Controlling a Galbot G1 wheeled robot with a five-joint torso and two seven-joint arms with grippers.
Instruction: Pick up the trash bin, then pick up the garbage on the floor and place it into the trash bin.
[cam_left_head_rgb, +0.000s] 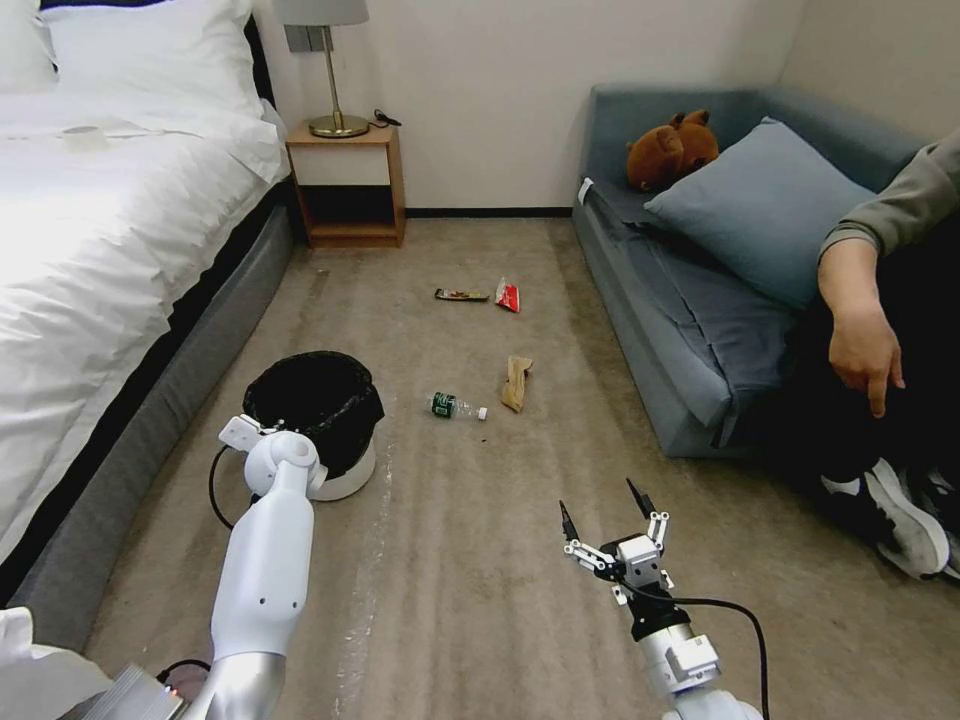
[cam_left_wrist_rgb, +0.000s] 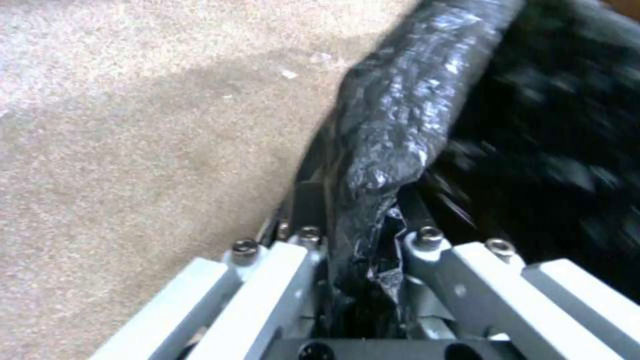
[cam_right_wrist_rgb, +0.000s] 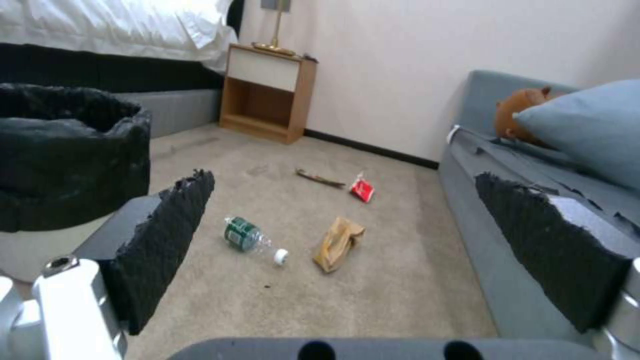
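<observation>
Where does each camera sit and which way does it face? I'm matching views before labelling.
Head view: high on the robot, looking down the carpet at the trash bin and bottle; both arms show, right tool open.
Left wrist view: on the left arm, at the bin's bagged rim, left tool shut on it.
Right wrist view: low, facing the litter between its pads.
Head and right wrist views share bin, bottle, nightstand.
</observation>
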